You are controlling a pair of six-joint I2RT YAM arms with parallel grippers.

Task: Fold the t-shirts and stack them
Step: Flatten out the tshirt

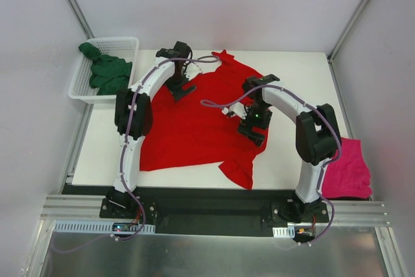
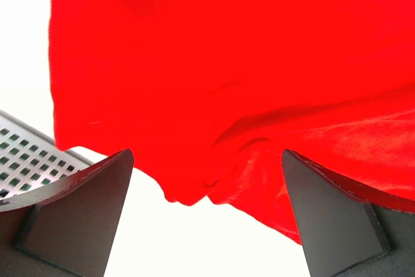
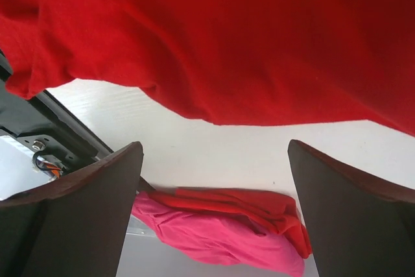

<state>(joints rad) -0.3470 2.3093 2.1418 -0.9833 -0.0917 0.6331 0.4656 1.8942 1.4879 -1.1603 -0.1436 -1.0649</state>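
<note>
Roughly, the red t-shirt (image 1: 188,131) runs lengthwise from the basket (image 1: 81,81) toward the magenta t-shirt (image 1: 350,170), its collar hidden. My left gripper (image 1: 181,92) and right gripper (image 1: 252,132) gape empty.

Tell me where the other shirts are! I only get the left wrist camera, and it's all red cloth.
Observer: The green shirt lies bunched in the basket at the far left corner of the table.
Operator: And the pink one?
Observer: The pink shirt lies at the near right corner.
Operator: Is the other hand holding something?
Observer: No. The right fingers stand wide apart over the right edge of the red shirt, gripping nothing.
</note>
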